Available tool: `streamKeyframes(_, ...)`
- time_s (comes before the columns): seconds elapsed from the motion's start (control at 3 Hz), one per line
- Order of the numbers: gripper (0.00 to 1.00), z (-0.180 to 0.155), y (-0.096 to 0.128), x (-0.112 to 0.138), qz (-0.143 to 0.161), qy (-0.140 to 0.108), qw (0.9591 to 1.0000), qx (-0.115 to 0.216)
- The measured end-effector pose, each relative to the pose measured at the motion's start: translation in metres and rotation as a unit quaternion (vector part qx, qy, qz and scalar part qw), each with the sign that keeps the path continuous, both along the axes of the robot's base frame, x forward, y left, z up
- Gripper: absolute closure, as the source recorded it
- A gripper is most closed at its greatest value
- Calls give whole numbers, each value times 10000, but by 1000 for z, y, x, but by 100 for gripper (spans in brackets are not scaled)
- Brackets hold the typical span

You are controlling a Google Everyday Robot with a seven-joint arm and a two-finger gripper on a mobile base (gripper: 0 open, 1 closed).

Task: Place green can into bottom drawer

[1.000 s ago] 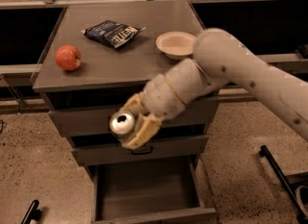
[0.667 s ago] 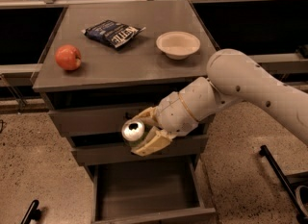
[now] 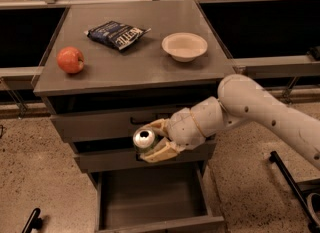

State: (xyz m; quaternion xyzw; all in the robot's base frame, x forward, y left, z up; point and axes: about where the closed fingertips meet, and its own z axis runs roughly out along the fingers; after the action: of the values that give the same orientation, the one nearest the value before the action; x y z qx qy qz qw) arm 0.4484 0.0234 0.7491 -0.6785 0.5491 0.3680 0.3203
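My gripper is shut on the green can; only its silver top with the pull tab shows, facing the camera. The gripper holds the can in front of the middle drawer, above the open bottom drawer. The bottom drawer is pulled out and shows a plain grey inside with nothing in it. My white arm reaches in from the right.
On the cabinet top lie a red apple, a dark blue chip bag and a pale bowl. Two shut drawers with black handles sit above the open one. A black bar stands on the floor at right.
The arm has lowered and drawn back to the right; the gripper with the can has dropped from the upper drawer's height to just above the open bottom drawer.
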Motion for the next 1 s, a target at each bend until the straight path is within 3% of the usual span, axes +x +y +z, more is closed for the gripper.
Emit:
streamKeyframes(0.33, 100, -73, -10, 10, -272, 135, 9977, 608)
streamKeyframes(0.67, 100, -141, -21, 15, -550, 287, 9934, 969)
streamKeyframes(1.0, 100, -154, -17, 12, -538, 404, 9920, 1071)
